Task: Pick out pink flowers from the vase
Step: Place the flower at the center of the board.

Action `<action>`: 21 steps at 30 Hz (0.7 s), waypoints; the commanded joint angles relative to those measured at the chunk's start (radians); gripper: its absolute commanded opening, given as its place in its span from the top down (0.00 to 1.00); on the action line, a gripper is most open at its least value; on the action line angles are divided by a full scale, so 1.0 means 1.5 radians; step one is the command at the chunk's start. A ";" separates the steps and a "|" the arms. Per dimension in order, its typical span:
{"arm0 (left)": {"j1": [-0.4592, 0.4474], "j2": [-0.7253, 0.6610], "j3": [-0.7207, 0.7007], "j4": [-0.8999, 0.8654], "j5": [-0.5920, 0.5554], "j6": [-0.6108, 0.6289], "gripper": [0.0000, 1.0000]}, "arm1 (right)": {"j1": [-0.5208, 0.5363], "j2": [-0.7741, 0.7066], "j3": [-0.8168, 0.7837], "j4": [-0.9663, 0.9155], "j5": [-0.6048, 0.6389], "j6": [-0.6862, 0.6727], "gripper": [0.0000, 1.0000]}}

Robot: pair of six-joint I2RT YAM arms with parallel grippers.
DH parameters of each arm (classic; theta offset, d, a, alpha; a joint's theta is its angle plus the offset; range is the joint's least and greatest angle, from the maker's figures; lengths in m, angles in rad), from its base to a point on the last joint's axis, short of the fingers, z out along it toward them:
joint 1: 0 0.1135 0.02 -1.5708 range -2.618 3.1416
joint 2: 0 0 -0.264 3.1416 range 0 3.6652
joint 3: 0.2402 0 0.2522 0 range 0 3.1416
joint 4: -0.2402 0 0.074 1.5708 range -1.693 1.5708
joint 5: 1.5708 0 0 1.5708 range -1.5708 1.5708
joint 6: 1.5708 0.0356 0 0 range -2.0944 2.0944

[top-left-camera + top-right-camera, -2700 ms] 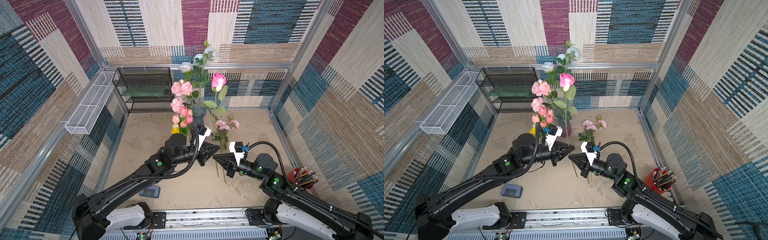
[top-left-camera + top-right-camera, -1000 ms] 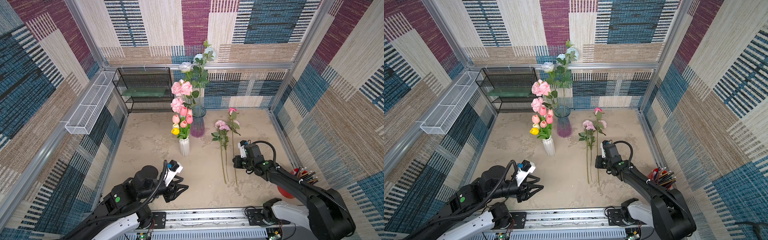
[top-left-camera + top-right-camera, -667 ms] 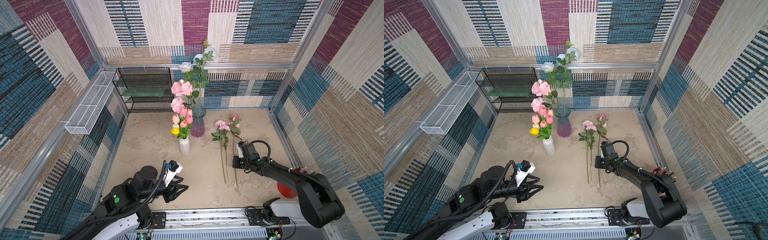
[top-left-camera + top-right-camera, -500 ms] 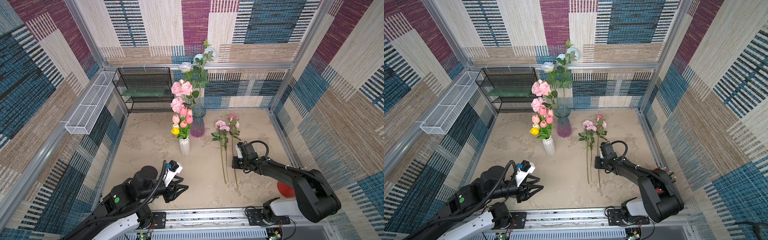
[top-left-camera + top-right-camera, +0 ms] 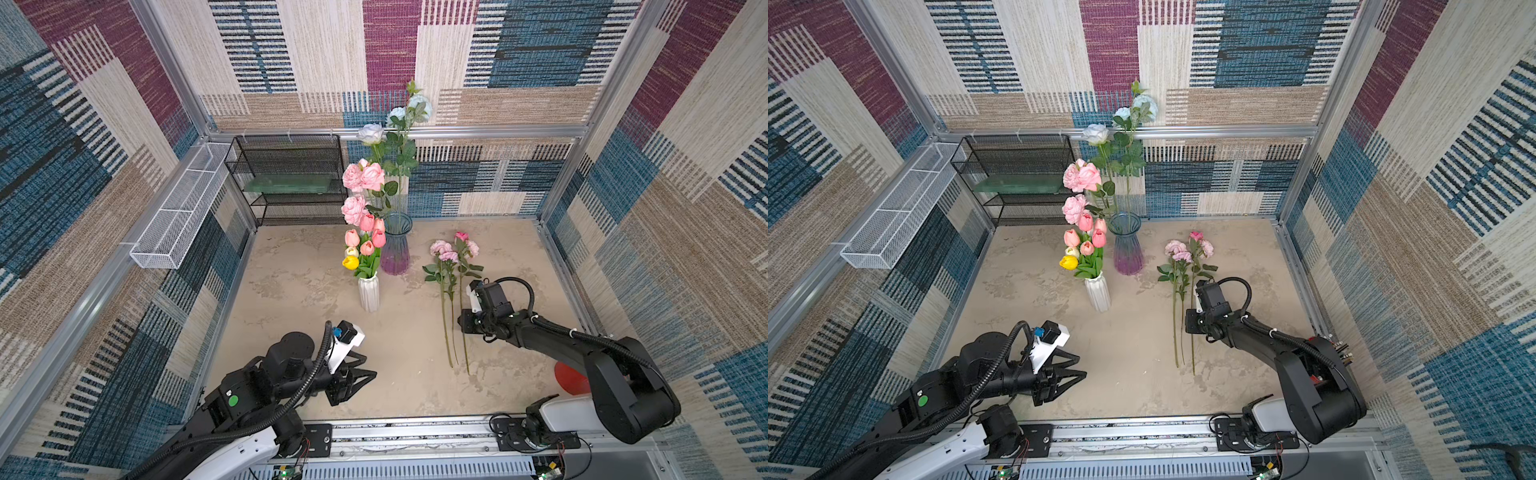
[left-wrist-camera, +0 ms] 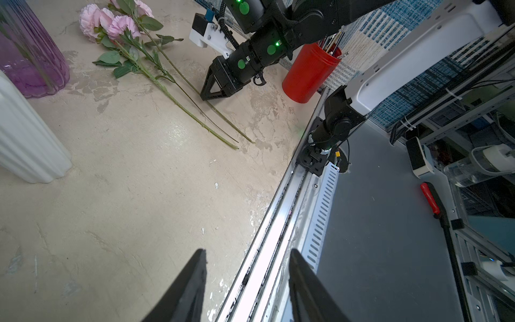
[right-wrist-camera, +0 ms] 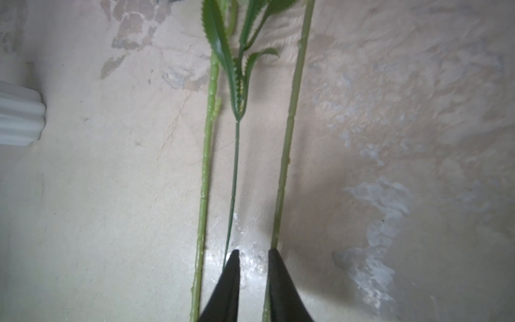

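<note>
The purple glass vase stands mid-table and holds pink flowers, ruffled peonies, beside pale blue-white roses. Pink tulips stand in a white ribbed vase. To the right, a hot-pink rose and pale-pink blooms lie flat on the table. My right gripper sits low over their stems, open a little, bare table showing between its jaws. My left gripper hovers open and empty near the table's front.
A red cup of pens stands at the front right, behind my right arm. A black wire shelf fills the back left corner, with a white wire basket on the left wall. A metal rail runs along the front edge.
The hot-pink rose, earlier upright between both grippers over mid-table, now lies beside the pale-pink blooms. The left arm has drawn back to the front. The right gripper has come down and to the right, low over the stems.
</note>
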 commanded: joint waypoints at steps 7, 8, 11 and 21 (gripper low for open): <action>-0.001 0.001 -0.002 0.019 0.006 0.016 0.50 | -0.012 -0.022 -0.005 0.003 0.036 0.032 0.76; -0.001 0.001 -0.002 0.018 0.005 0.015 0.50 | -0.022 -0.030 -0.010 0.004 0.046 0.044 0.77; 0.001 0.000 -0.002 0.018 0.004 0.016 0.50 | -0.059 -0.050 -0.021 0.007 0.045 0.062 0.82; 0.001 -0.001 -0.001 0.018 0.003 0.016 0.50 | -0.063 0.061 0.014 0.011 -0.002 0.061 0.88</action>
